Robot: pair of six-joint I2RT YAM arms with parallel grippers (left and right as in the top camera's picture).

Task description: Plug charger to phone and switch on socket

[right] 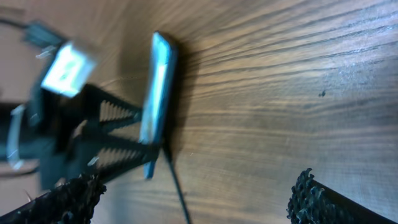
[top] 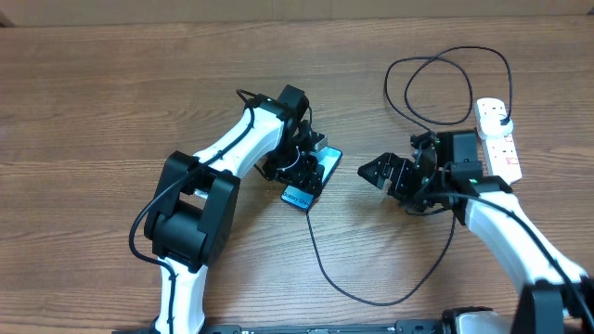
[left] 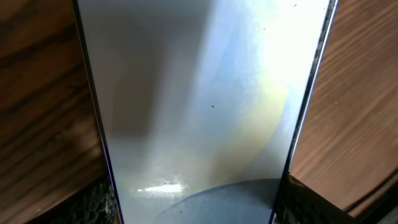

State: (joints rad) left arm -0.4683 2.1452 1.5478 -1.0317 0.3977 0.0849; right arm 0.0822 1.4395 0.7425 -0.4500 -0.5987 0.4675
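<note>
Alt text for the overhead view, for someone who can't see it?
The left gripper clasps a slim blue-screened smartphone in the middle of a wooden table. The right gripper sits open and empty beside it. A thin black cable loops from the smartphone's near end toward a white power strip at right.

Brown wood-grain table (top: 93, 93), darker streaks. Phone (top: 299, 197) screen blue-teal w/ dark text; close up (L wrist cam) pale grey-blue, yellowish glare patch, dark frame edges. Charger cable (top: 317, 246) thin black. Socket (top: 502, 148) white w/ red bits. Left arm (top: 237, 144) & right arm (top: 501, 218) white, black joints.
</note>
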